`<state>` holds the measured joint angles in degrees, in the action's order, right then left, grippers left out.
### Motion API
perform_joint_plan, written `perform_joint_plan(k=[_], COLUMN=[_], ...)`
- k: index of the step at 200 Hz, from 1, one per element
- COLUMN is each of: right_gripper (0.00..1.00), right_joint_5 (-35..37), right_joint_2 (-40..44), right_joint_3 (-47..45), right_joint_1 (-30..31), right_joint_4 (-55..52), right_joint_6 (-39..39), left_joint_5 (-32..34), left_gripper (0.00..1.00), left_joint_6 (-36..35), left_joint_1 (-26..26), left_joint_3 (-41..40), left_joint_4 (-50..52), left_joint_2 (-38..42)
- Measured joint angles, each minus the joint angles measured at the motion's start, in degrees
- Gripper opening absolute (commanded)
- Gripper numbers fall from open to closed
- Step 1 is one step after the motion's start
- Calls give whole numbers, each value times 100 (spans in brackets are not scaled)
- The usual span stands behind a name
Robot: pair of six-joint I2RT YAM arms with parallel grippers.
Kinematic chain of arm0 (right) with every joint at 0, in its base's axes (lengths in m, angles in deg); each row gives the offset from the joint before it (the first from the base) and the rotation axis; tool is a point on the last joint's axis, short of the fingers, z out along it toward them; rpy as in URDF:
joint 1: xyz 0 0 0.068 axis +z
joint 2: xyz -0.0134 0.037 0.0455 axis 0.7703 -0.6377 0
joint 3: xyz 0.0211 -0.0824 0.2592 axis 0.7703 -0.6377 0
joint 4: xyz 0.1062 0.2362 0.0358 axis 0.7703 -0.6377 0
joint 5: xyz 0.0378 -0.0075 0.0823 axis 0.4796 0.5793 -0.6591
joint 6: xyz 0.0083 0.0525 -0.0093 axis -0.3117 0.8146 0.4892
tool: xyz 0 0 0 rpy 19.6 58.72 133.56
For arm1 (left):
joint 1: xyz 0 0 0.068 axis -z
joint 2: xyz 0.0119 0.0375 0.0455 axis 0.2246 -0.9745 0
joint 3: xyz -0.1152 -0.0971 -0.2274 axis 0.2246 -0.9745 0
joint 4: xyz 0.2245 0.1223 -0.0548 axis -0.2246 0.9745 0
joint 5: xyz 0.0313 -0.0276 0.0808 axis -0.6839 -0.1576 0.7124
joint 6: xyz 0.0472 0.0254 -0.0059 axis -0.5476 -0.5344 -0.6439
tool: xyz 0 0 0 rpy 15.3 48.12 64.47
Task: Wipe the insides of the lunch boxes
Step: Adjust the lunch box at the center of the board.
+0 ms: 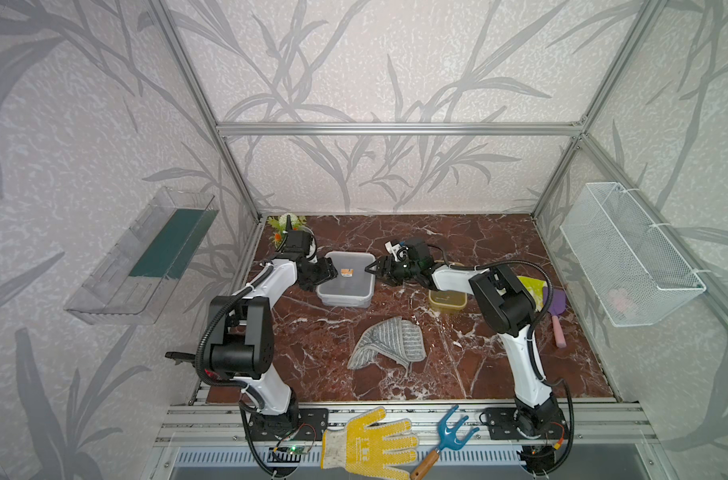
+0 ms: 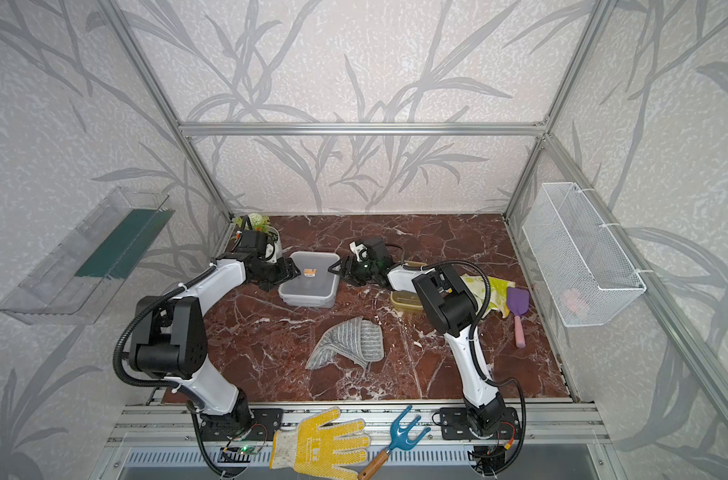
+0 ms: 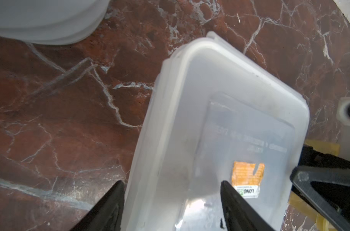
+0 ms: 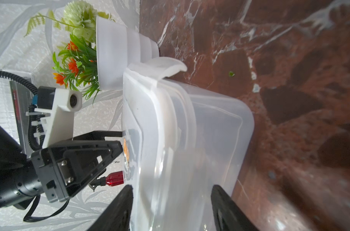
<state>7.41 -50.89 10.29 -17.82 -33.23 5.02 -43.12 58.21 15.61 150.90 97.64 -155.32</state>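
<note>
Your left gripper (image 3: 171,182) has its fingers (image 3: 110,204) spread wide across a side edge of the larger lunch box (image 3: 230,120). One finger hangs just outside the rim over the table (image 3: 60,120), and the other sits over the closed lid, just beside the orange sticker (image 3: 247,180). Neither is clamped on anything.

Your right gripper (image 4: 172,186) meets the opposite end of the same box (image 4: 210,124). Its fingers (image 4: 122,208) are also apart, one level with the lid and one lower against the end wall. You cannot tell from these views whether they press on the plastic.

The box lies between the two sets of fingertips in both top views. The smaller amber lunch box (image 1: 446,301) sits behind your right fingers, under that forearm, untouched.
</note>
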Motion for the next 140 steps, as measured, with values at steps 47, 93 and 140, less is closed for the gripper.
perform_joint_plan(k=[47,93,140], right_gripper=[63,63,62], right_joint_5=[13,-59,-118], right_joint_2=[-140,-111,-66], right_joint_3=[280,85,2], right_joint_1=[-66,-98,-118], right_joint_4=[-136,-116,-63], right_joint_6=[-7,-57,-149], left_joint_5=[39,271,382], left_gripper=[78,78,77], left_joint_6=[131,103,0], left_joint_1=[258,219,225], left_joint_3=[-313,-129,367], left_joint_4=[181,393,551], left_joint_2=[472,629,629])
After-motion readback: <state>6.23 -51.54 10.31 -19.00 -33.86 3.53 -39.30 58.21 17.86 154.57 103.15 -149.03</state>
